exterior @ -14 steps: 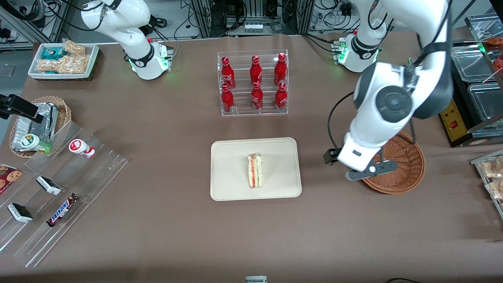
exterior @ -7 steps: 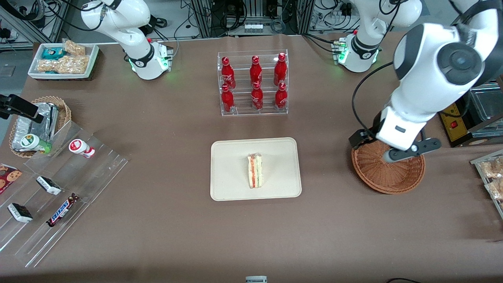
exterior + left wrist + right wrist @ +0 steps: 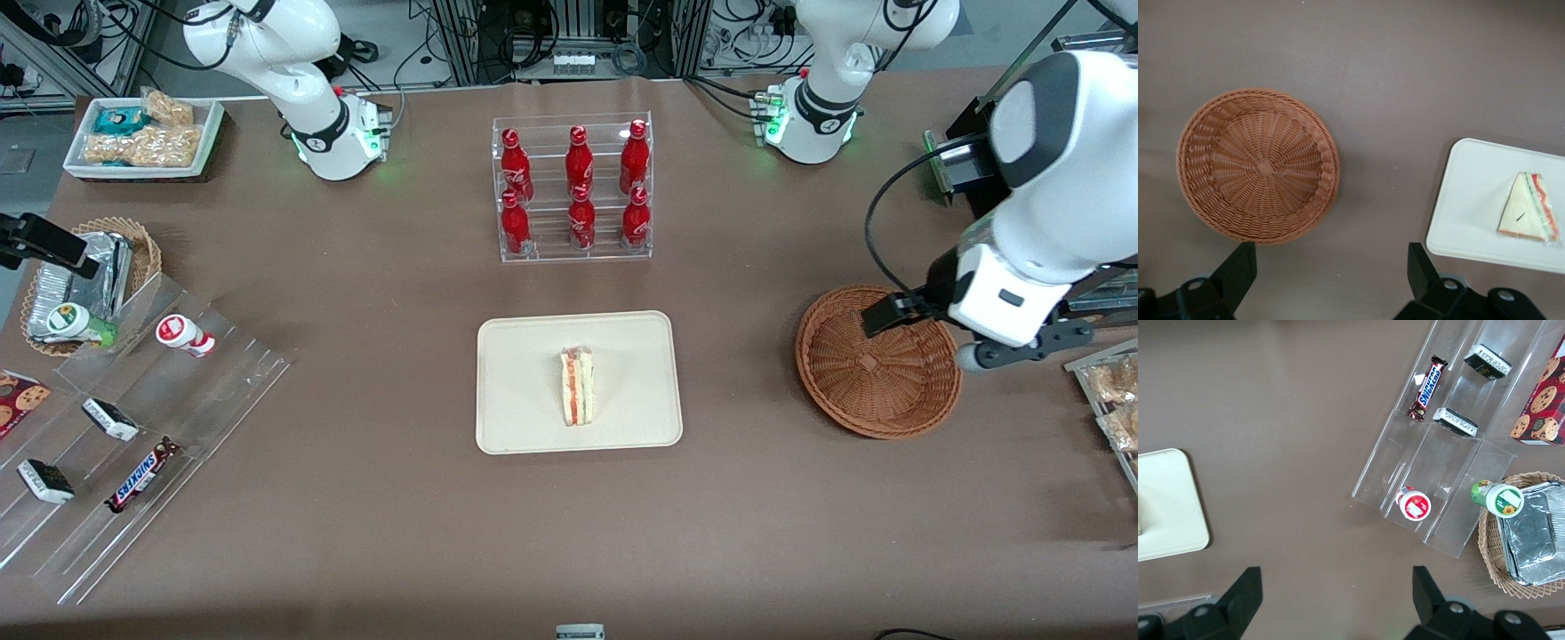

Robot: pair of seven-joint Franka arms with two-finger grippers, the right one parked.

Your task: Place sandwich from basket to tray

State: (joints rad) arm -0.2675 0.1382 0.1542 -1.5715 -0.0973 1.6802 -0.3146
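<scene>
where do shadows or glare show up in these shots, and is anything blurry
Front view: soft shadow on the table beside the tray and under the gripper over the basket; glare on the clear shelves and bottle rack. Left wrist view: even light, faint shadow hugging the basket's rim, sandwich sharp, the open fingers slightly soft.

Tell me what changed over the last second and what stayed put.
The left arm's gripper swung away from the tray, passed over the basket and now hangs open and empty at its edge toward the working arm's end. The sandwich stayed on the tray; the basket did not move.
</scene>
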